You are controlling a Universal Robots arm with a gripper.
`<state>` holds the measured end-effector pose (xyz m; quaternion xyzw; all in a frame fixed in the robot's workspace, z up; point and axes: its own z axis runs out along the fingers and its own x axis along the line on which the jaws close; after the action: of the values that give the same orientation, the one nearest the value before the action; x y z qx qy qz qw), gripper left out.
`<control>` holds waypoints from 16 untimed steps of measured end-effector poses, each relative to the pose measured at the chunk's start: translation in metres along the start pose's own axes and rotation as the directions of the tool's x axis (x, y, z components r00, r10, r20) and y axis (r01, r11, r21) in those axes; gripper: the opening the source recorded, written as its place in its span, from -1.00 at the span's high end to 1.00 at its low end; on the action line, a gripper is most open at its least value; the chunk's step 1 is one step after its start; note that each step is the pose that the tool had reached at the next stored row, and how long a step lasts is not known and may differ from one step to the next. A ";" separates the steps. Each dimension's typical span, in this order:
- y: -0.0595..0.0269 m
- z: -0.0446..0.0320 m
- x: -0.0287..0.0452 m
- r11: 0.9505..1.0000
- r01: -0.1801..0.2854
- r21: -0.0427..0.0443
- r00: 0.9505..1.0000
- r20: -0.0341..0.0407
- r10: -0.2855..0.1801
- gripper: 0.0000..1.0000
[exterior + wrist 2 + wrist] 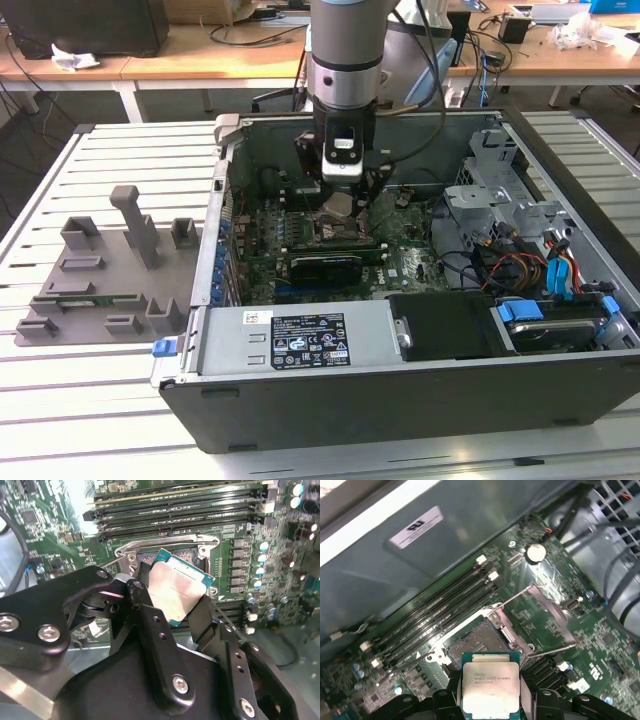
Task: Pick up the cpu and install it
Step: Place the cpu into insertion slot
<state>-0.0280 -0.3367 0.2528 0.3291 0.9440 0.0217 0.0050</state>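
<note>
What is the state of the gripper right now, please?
The gripper is shut on the cpu, holding it by two opposite edges, clear of the open socket and not yet seated.

Exterior view is looking down from high at the open computer case (400, 400), the arm (345, 50) standing toward its 12 o'clock. Both wrist views are riding close over the motherboard (45, 510), peering past the gripper (175, 601) at different angles. All three are sharing the socket (480, 642) and the gripped cpu (490, 687).
</note>
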 end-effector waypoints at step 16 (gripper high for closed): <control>0.0000 0.0007 0.0000 0.944 -0.331 -0.004 0.944 0.014 0.331 -0.09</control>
<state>-0.0280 -0.3367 0.2521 0.4830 0.8753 0.0205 0.0086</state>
